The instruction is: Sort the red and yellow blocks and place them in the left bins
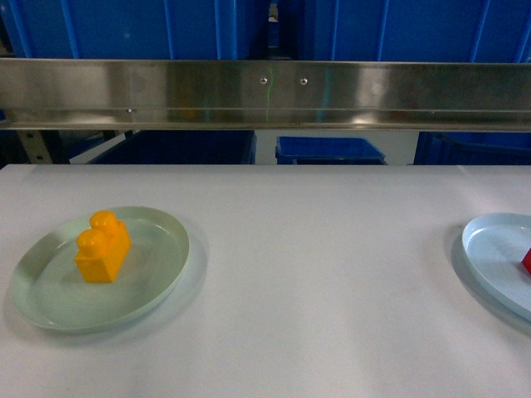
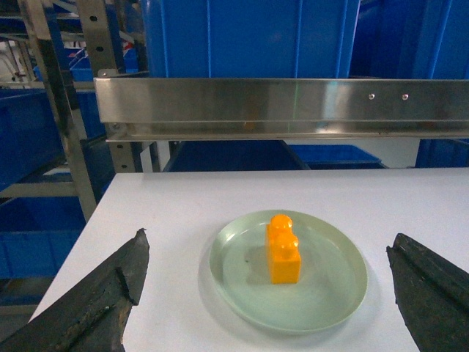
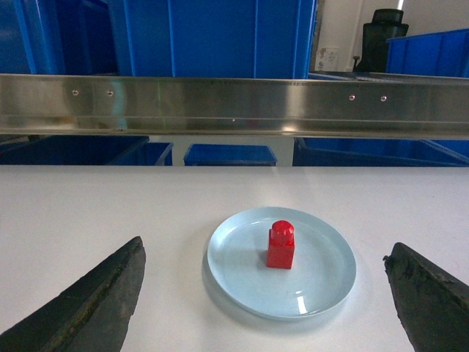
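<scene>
Both of my grippers hang spread wide and hold nothing: the left gripper (image 2: pixel 267 293) frames the yellow block (image 2: pixel 283 248), the right gripper (image 3: pixel 265 293) frames the red block (image 3: pixel 281 246). Each block sits loose on a shallow dish, yellow on the pale green plate (image 1: pixel 50 307) at my left, red on the pale blue plate (image 3: pixel 322 290) at my right, well apart on the white table (image 1: pixel 315 282).

I judge the plates are the trouble. A finger (image 2: pixel 95 301) landing on a rim could tip or skid the dish and throw the block, and the red one, upright and narrow, looks easy to topple.

A steel rail (image 1: pixel 265 93) crosses between me and the blue bins (image 1: pixel 124 29) behind it, so any carry has to clear it or the block gets knocked loose.
</scene>
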Available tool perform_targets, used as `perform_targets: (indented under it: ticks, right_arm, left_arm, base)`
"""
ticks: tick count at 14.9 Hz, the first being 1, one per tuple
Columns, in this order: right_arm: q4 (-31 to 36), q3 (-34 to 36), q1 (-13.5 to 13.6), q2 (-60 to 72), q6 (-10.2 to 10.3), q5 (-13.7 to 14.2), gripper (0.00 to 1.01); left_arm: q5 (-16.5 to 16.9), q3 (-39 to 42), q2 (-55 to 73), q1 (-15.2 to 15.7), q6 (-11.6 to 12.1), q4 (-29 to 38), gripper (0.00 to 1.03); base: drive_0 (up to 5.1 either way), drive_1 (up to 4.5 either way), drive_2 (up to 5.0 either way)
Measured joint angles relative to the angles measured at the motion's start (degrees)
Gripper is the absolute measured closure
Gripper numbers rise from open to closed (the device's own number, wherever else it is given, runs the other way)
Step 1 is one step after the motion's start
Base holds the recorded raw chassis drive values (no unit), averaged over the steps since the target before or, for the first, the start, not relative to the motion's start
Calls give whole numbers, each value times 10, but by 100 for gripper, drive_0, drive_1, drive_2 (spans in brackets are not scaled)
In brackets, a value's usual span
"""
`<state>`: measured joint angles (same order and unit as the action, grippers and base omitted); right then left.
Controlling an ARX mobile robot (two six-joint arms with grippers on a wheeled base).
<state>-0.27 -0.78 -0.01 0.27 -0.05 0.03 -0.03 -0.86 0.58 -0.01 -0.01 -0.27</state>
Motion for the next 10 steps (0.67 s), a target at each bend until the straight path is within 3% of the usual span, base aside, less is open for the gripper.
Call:
perform_targets:
  ticks: [10]
  right_arm:
    - [0, 0, 0, 0, 0, 0, 3]
  left_arm:
    - [0, 0, 0, 0, 0, 0, 5]
  base:
    - [0, 0, 0]
